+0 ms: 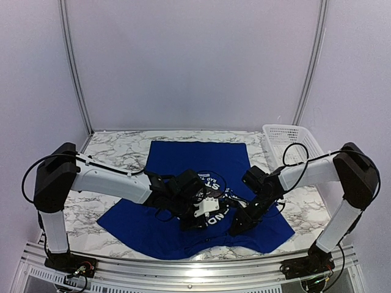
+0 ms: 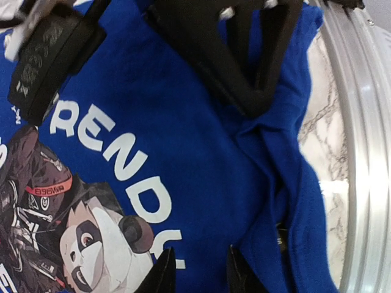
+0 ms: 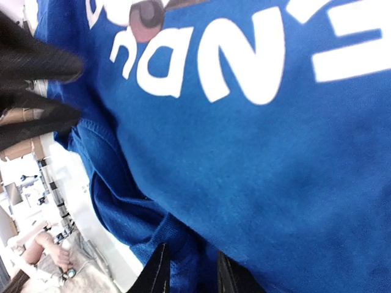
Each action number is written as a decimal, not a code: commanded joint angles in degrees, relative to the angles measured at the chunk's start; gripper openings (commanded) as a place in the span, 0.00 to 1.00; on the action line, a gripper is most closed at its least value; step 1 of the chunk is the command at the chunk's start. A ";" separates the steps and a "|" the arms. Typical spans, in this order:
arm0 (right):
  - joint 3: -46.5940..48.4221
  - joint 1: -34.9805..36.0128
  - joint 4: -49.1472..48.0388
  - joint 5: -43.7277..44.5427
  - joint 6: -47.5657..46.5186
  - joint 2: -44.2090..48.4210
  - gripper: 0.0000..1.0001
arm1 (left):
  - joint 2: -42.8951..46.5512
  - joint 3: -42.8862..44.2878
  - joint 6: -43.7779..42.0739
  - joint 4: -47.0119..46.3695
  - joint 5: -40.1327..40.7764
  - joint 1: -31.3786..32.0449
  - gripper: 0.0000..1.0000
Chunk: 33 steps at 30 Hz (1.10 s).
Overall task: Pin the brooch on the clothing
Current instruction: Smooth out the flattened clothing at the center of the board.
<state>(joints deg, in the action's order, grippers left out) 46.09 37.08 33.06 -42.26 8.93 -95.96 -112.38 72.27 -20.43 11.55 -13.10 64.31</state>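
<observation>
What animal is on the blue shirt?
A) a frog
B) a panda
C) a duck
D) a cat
B: the left wrist view shows a black-and-white panda face printed on the blue T-shirt, next to the white letters.

I see the clothing point(image 1: 201, 162) spread flat on the desk point(image 1: 116, 152), with the basket point(image 1: 287, 137) just off its far right corner. My left gripper point(image 1: 193, 223) and right gripper point(image 1: 237, 228) sit side by side over its near edge.
</observation>
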 commanded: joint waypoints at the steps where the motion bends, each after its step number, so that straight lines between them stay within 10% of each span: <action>1: 1.56 -0.87 0.11 6.57 -0.24 1.17 0.27 | 6.23 0.03 -3.90 -0.61 -1.76 4.27 0.34; 26: 0.76 -1.14 -2.16 7.10 -0.19 0.98 0.26 | -6.63 8.85 -12.22 4.42 8.54 10.48 0.37; 33: 0.97 -1.15 -1.43 7.68 -0.31 1.66 0.25 | -6.80 9.03 -11.24 4.53 10.01 10.31 0.17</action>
<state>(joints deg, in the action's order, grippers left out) 47.31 36.62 32.49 -37.80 8.93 -95.02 -118.50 79.90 -32.27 14.20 -3.40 74.94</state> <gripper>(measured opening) 0.254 0.245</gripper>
